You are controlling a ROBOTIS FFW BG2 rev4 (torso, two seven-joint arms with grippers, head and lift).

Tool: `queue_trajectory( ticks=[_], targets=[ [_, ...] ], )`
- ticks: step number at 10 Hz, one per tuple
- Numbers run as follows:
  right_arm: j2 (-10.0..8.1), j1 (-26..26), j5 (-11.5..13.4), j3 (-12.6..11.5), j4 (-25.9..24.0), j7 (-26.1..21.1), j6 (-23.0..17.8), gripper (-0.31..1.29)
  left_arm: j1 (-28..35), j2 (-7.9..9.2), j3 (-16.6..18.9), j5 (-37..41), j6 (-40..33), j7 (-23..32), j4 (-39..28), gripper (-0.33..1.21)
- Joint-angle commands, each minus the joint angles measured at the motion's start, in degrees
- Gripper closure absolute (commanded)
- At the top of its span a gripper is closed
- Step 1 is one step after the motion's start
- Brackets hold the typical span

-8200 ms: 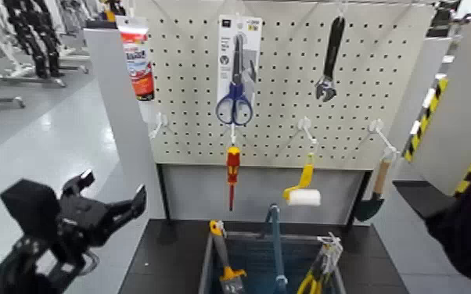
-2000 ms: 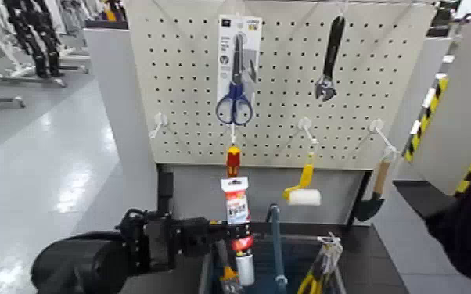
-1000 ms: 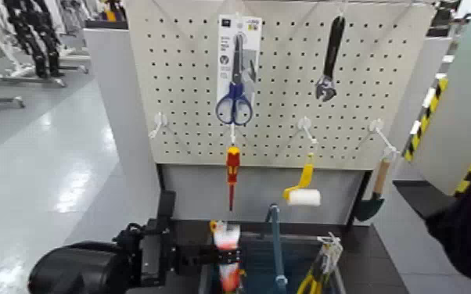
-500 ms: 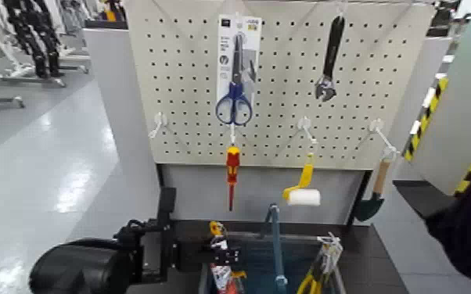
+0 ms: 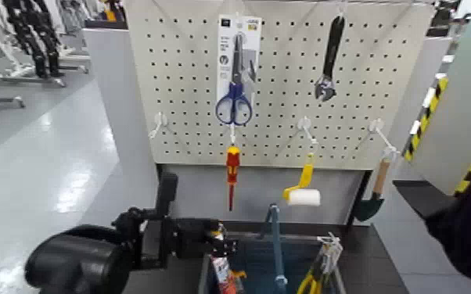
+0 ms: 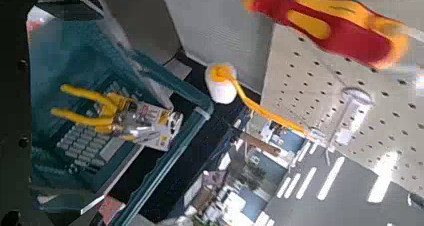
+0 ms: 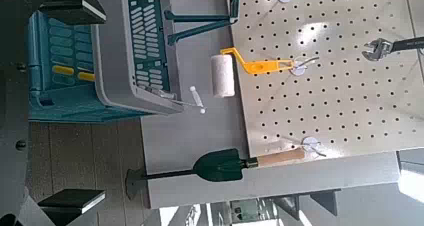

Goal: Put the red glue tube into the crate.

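Note:
The red glue tube [image 5: 222, 273] leans inside the left end of the crate [image 5: 304, 237], just under my left gripper [image 5: 217, 241]. The gripper hovers over the crate's left rim, open, with nothing between its fingers in the left wrist view. That view shows the teal crate [image 6: 70, 61] and a red scrap at the lower edge. My right arm stays at the far right edge, its gripper [image 7: 95, 104] open and empty, looking at the crate [image 7: 55, 51] from the side.
The pegboard behind holds blue scissors [image 5: 236, 72], a wrench [image 5: 331, 59], a red-and-yellow screwdriver [image 5: 232, 168], a paint roller [image 5: 302, 188] and a trowel [image 5: 375, 191]. Yellow pliers [image 5: 318, 270] and an orange-handled brush lie in the crate beside its central handle bar [image 5: 275, 242].
The left gripper carried the tube from the pegboard down into the crate's left end. In the last half second the tube dropped lower and the gripper drew back and up a little.

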Motion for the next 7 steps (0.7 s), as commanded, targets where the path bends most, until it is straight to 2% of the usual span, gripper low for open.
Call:
queue_trajectory(
  ticks=[1,3,4,5,7],
  targets=[
    [7.82,0.09,0.0,-0.05,-0.01,0.0,-0.09,0.08,7.56,0.13,4.06,-8.65,-4.47,8.03,-11.97,0.0],
    [7.82,0.09,0.0,-0.05,-0.01,-0.08,-0.26,0.08,17.31,-0.31,8.98,-8.38,-12.21,21.03,-19.61,0.03],
    [7.73,0.09,0.0,-0.14,-0.01,-0.08,-0.26,0.08,21.53,0.21,9.77,-9.26,-15.55,26.04,-22.6,0.03],
    [7.73,0.09,0.0,-0.14,-0.01,-0.17,-0.35,0.08,25.57,1.09,9.6,-11.64,-19.33,31.76,-24.97,0.03],
    [7.82,0.27,-1.14,0.39,0.61,-0.96,-0.44,0.07,34.1,2.15,8.46,-12.69,-30.66,44.85,-24.97,0.03]
  ],
)
